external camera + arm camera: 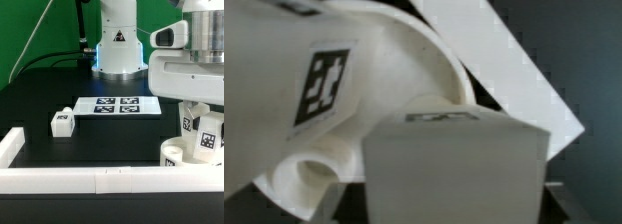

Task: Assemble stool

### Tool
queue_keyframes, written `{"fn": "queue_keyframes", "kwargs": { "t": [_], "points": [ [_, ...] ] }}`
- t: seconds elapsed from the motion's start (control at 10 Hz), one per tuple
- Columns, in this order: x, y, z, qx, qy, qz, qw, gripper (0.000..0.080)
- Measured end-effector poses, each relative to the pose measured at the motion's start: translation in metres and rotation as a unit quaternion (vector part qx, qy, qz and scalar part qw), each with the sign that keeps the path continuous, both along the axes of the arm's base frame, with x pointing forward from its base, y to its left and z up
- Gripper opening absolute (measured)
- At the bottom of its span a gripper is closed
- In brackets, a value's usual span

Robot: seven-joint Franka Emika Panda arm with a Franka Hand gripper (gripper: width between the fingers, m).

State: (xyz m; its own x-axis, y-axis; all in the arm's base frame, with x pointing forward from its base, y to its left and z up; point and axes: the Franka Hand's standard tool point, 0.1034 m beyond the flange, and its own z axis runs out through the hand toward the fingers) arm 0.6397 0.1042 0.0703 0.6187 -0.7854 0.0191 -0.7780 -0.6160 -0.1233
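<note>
My gripper (202, 110) sits low over a tagged leg (200, 132) at the seat (176, 155) — clenched on it — second leg (63, 122) well apart.

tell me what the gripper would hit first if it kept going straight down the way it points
Most likely the seat disc, right beneath the tagged leg in the gripper. The wrist view also shows white plastic close ahead. Depth is unclear, so they may be touching.

1 leg (63, 122) — just beside marker board (117, 105)
</note>
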Motion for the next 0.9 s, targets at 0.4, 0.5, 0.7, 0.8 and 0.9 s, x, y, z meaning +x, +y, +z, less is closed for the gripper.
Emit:
{"fn": "queue_keyframes", "kwargs": {
  "t": [0.4,0.5,0.7,0.8,0.9],
  "points": [
    [-0.0007,-0.0002,-0.0002,0.026,0.009,-0.127,0.991,0.0337],
    [-0.0007,0.0000,-0.0002,0.029,0.010,-0.146,0.989,0.0337],
    [-0.0008,0.0009,-0.0003,0.040,0.017,-0.228,0.973,0.0337],
    [0.0000,0.0010,-0.0003,0.047,0.020,-0.273,0.961,0.0337],
    [0.0021,0.0007,-0.0006,0.062,0.029,-0.346,0.936,0.0337]
  ]
}}
